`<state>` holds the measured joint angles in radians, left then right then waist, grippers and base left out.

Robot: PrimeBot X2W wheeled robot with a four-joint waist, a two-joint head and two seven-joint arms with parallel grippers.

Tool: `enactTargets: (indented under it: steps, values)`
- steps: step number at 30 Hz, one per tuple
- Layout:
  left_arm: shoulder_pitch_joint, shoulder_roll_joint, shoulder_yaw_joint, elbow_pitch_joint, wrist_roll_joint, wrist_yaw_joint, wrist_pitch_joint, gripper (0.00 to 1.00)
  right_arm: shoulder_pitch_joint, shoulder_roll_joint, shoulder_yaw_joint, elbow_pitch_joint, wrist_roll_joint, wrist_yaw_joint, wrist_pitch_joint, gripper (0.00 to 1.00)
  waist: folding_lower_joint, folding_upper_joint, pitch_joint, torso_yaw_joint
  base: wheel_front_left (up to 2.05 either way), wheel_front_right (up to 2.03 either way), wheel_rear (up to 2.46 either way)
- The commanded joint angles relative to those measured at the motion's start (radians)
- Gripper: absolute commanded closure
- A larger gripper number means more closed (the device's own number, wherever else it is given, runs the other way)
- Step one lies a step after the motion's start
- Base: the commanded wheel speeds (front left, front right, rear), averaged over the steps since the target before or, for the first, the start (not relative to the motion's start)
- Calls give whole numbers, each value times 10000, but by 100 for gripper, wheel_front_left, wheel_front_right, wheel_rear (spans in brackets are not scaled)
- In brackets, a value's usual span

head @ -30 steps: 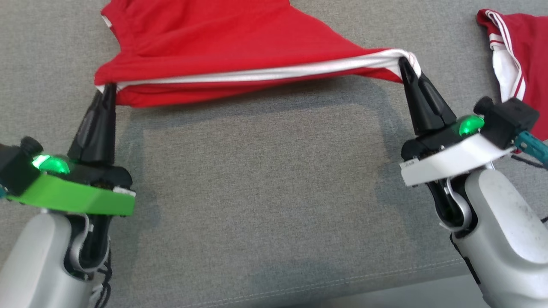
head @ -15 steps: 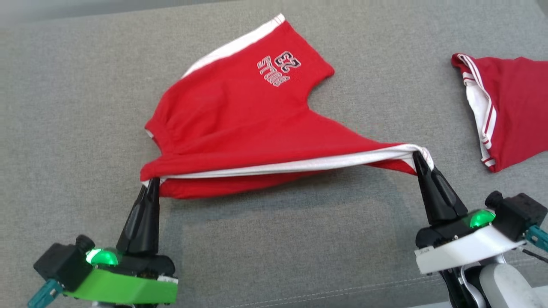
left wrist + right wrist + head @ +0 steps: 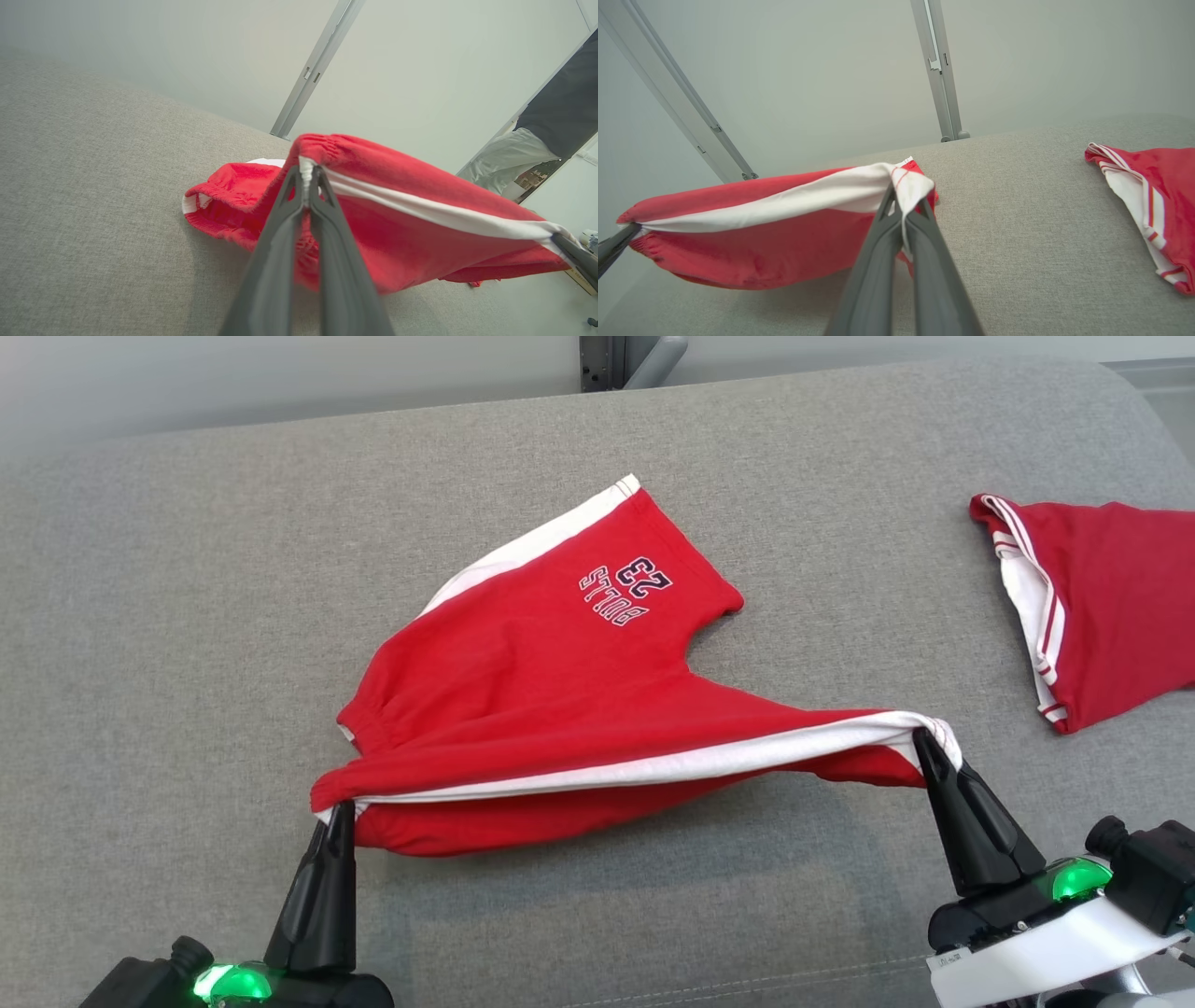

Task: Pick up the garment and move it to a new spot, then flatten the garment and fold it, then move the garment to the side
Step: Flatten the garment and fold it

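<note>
The garment point(image 3: 551, 691) is a pair of red shorts with white side stripes and a "BULLS 23" print, lying on a grey cushioned surface point(image 3: 187, 616). Its near edge is lifted and stretched between my two grippers. My left gripper point(image 3: 342, 805) is shut on the waistband corner, seen close in the left wrist view point(image 3: 306, 173). At the right, my right gripper point(image 3: 925, 735) is shut on the white-striped leg hem, which wraps its tips in the right wrist view point(image 3: 903, 198). The far leg of the garment point(image 3: 224, 196) rests on the cushion.
A second red garment with white stripes point(image 3: 1092, 607) lies at the far right of the cushion, also in the right wrist view point(image 3: 1153, 196). Metal frame posts point(image 3: 941, 70) rise behind the cushion's far edge. A clear plastic bag shows at the right of the left wrist view.
The head camera has tilted up, so the whole picture slid downward. Both grippers keep their hold on the stretched edge; the far leg with the print is now in view.
</note>
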<state>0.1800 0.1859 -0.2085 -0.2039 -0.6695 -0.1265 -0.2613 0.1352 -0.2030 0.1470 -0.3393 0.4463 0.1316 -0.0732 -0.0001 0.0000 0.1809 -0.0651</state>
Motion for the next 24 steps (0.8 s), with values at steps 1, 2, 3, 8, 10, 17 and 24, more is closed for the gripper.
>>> enactTargets:
  steps: [1, 2, 3, 8, 10, 17, 24]
  values:
    - [86, 3, -20, 29, -9, -36, -47, 100, -25, -40, -66, -26, -85, -19, 69, 100, 1, 0, 18, 35, 0, 0, 0]
    - [18, -16, -73, 95, -11, -35, -40, 100, -121, -34, -93, 20, -96, -19, 93, 100, 1, 0, 36, 70, 0, 0, 0]
    - [-69, -47, -137, 175, -39, -35, -33, 100, -229, 22, -79, 81, 18, -19, 133, 100, 1, 0, 51, 108, 0, 0, 0]
    - [-701, -222, -355, 717, -173, -41, -13, 100, -1099, -59, -71, 801, 310, -17, 173, 100, 1, 0, 254, 349, 0, 0, 0]
    - [-1045, -317, -445, 990, -162, -41, 6, 100, -1626, -80, -54, 1242, 542, -16, 88, 100, 1, 0, 386, 511, 0, 0, 0]
    - [-2656, -775, -709, 2248, -179, 31, 84, 100, -3626, -684, 90, 2932, 709, -16, 329, 100, 1, 0, 974, 1245, 0, 0, 0]
    - [-4388, -1123, -849, 3838, -337, 406, 299, 100, -5803, -1376, 580, 4461, 930, -16, 854, 100, 1, 0, 1648, 1785, 0, 0, 0]
